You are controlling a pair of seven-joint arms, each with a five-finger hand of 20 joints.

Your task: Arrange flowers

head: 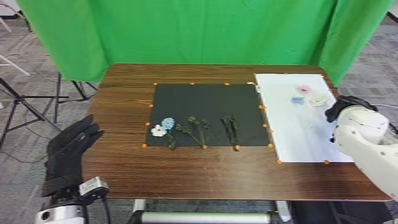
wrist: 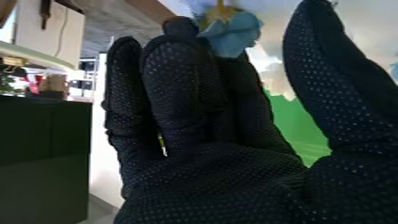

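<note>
The pale-blue, soft-petalled flower head (head: 298, 100) lies among 3 on the white rectangular sheet (head: 298, 137), near the black-gloved right hand (head: 349, 106), its thumb wide of its fingers. It looks light, soft and easily crushed; pinch gently at the base. Its facing I can't tell; the dark-green stems (head: 230, 131) on the black rectangular mat (head: 191, 100) run lengthwise, near to far.
</note>
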